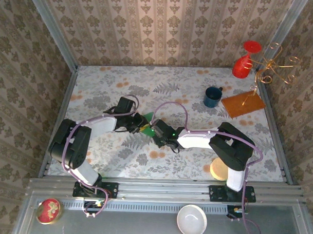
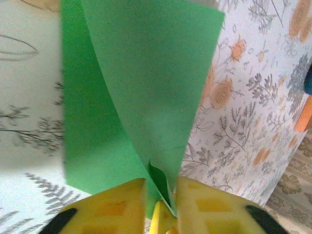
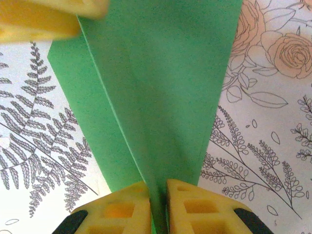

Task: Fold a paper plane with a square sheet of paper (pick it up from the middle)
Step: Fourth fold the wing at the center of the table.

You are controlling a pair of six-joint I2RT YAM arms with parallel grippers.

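1. A round red tin [image 1: 49,211] lay at the left end of the metal ledge [image 1: 137,221] in front of the arm bases.
2. The left gripper [image 1: 141,125] reached in over the table [image 1: 106,84] from the left edge side. In the left wrist view its yellow fingers [image 2: 114,207] stood a narrow gap apart, with the creased end of the green paper [image 1: 148,118] lying in that gap. Whether the pads pressed on it could not be told.
3. The green paper sat between the two grippers, just left of the table's centre and about midway between the far and near edges. It was folded lengthwise. A straight crease ran along it, and it narrowed toward each gripper.
4. The right gripper [image 3: 158,207] met the paper from the right. Its jaws were nearly closed, and the folded paper filled the slit between them, so the paper was pinched.
5. A white bowl [image 1: 191,221] rested on the ledge, right of centre.
6. A blue mug [image 1: 214,96] stood toward the far right corner.
7. A tan disc [image 1: 218,169] lay at the near edge beside the right arm's base.
8. An orange-brown board [image 1: 243,105] lay just right of the mug, near the right edge.
9. A red goblet [image 1: 245,61] and a gold wire stand [image 1: 275,64] occupied the far right corner.
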